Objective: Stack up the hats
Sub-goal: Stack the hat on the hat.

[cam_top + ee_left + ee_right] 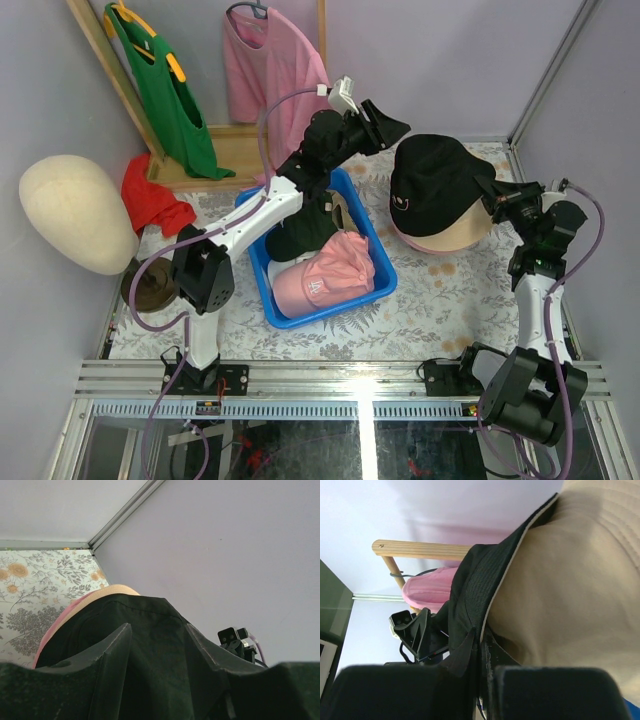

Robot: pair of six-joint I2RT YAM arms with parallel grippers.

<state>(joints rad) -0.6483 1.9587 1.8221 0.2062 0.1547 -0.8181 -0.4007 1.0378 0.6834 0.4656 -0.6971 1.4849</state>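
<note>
A black bucket hat [435, 180] lies on top of a tan hat [455, 238] at the back right of the table, with a pink edge under them in the left wrist view [55, 625]. My right gripper [492, 197] is shut on the black hat's brim at its right side, and the pinch shows in the right wrist view [482, 640]. My left gripper [388, 125] is open just beyond the hat's left edge, and its spread fingers [117, 647] frame the black hat [150, 630]. A pink cap [328, 272], a dark hat [298, 237] and a white cap [281, 272] lie in the blue bin [385, 285].
A cream mannequin head [75, 212] stands at the left on a dark base. A red cloth [155, 200] lies behind it. A green T-shirt [165, 90] and a pink T-shirt [268, 70] hang on a wooden rack at the back. Walls close in at the right.
</note>
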